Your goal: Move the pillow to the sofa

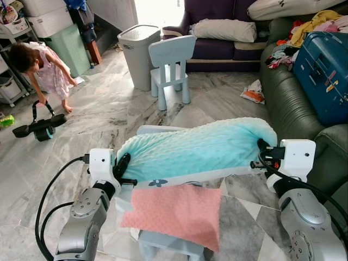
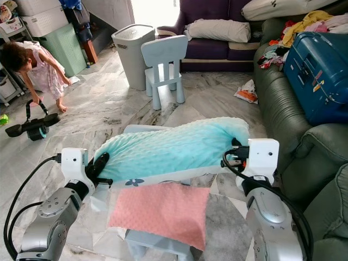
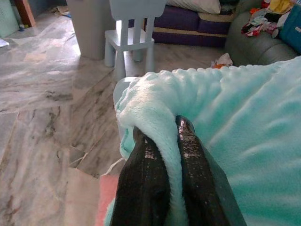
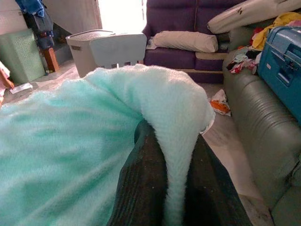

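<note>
A long mint-green fleecy pillow (image 1: 196,149) hangs across the middle of the view, held up between both arms above a small pale-blue table (image 1: 163,242). My left gripper (image 1: 122,166) is shut on its left end, the fleece pinched between the black fingers (image 3: 146,183). My right gripper (image 1: 261,152) is shut on its right end, with fabric folded between those fingers (image 4: 141,188). A pink cloth (image 1: 176,215) lies on the table under the pillow. The green leather sofa (image 1: 291,109) runs along the right side.
A blue suitcase (image 1: 326,70) and a heap of clothes (image 1: 310,27) lie on the green sofa. A purple sofa (image 1: 217,49) with a white pillow stands at the back. A pale-blue child's chair (image 1: 171,68) and grey bin (image 1: 138,51) stand ahead. A child (image 1: 41,68) bends over an exercise wheel (image 1: 41,128) at the left.
</note>
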Available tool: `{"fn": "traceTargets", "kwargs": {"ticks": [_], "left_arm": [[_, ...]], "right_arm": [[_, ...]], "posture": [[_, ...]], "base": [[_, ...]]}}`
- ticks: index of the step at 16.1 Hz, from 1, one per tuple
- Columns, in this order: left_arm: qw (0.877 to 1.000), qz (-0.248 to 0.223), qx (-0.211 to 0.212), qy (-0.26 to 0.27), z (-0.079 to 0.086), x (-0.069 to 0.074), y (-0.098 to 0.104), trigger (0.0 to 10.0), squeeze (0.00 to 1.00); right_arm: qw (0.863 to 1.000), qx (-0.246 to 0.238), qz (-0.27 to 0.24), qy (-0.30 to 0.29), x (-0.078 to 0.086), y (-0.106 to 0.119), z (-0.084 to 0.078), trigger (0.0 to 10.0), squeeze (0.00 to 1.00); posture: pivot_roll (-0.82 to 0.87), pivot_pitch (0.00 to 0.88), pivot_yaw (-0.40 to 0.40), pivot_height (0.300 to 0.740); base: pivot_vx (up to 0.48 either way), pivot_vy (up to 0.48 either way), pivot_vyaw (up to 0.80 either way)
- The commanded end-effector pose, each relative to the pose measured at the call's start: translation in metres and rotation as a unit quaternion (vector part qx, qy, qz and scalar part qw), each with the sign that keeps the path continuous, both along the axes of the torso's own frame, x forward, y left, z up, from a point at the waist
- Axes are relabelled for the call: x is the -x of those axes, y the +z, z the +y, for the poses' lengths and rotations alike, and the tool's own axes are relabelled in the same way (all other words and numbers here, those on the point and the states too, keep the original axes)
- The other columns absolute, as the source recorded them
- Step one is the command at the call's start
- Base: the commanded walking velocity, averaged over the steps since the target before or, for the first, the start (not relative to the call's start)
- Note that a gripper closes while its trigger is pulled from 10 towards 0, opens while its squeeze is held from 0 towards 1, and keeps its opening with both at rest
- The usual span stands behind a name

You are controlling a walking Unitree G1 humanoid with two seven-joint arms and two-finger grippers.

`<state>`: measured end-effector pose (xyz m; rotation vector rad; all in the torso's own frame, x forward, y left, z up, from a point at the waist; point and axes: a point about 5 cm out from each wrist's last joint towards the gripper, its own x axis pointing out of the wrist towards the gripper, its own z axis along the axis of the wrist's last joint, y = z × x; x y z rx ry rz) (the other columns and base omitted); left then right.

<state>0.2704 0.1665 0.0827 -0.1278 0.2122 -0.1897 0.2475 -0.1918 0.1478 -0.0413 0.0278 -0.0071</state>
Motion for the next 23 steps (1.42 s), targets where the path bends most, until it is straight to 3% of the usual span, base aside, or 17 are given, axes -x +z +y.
{"fn": "traceTargets", "kwargs": {"ticks": [1,2,5,23], "left_arm": [[1.0,-0.012,-0.015,0.004,0.007,0.0,0.005,10.0,0.0],[1.0,-0.016,0.0,0.008,0.002,-0.003,0.008,10.0,0.0],[1.0,-0.014,-0.003,0.015,0.002,-0.003,0.009,10.0,0.0],[1.0,-0.017,-0.006,0.004,-0.002,-0.006,0.006,10.0,0.0]], "right_arm": [[1.0,0.004,-0.014,-0.005,0.001,0.008,-0.001,10.0,0.0],[1.0,-0.006,-0.018,0.013,-0.007,0.01,0.005,10.0,0.0],[1.0,-0.011,-0.01,0.022,-0.009,0.008,0.007,10.0,0.0],[0.999,-0.008,-0.01,0.037,-0.01,0.013,0.007,10.0,0.0]], "posture": [[0.0,0.0,0.0,0.74],[-0.17,0.0,0.059,0.74],[-0.17,0.0,0.052,0.74],[-0.19,0.0,0.037,0.74]], "base": [[0.0,0.0,0.0],[0.0,0.0,0.0],[0.0,0.0,0.0],[0.0,0.0,-0.54]]}}
